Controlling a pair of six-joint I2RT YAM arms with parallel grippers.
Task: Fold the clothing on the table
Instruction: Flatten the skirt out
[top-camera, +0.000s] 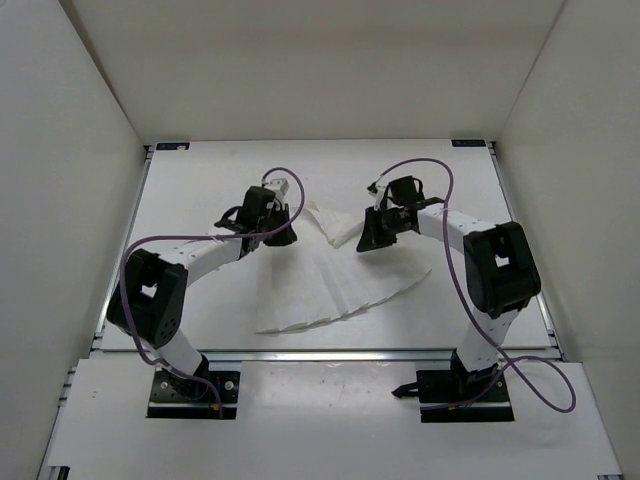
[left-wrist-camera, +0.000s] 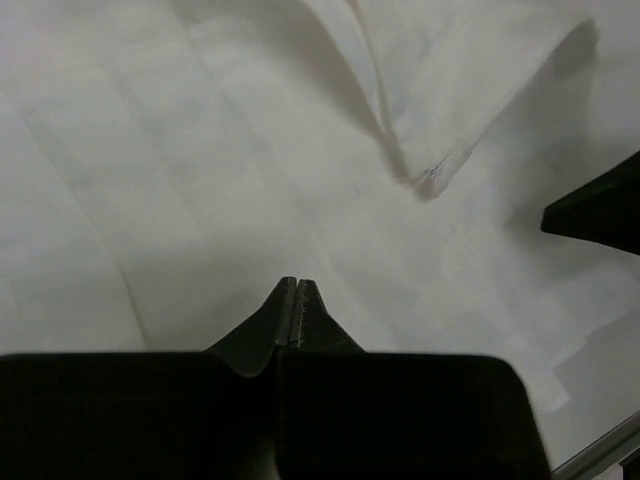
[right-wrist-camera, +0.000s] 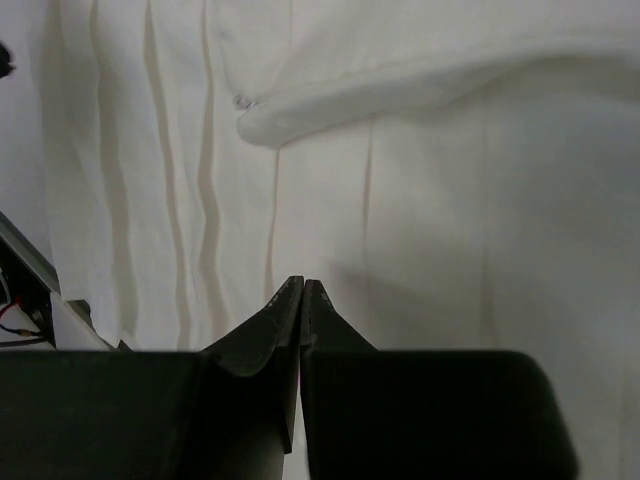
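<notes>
The white pleated clothing (top-camera: 330, 290) lies spread on the table (top-camera: 190, 190), flaring toward the near hem. A flap at its far end is turned over near the middle. My left gripper (top-camera: 281, 236) hovers over the garment's far left corner. In the left wrist view its jaws (left-wrist-camera: 297, 284) are shut with no cloth between them, above the fabric (left-wrist-camera: 200, 150) and a folded corner (left-wrist-camera: 430, 182). My right gripper (top-camera: 374, 241) sits at the far right part. Its jaws (right-wrist-camera: 303, 284) are also shut and empty over the pleats (right-wrist-camera: 180, 200), near a rolled fold edge (right-wrist-camera: 262, 124).
White walls enclose the table on three sides. Metal rails (top-camera: 330, 353) run along the near edge, with both arm bases (top-camera: 195, 390) bolted in front. The right gripper's dark tip (left-wrist-camera: 598, 212) shows in the left wrist view.
</notes>
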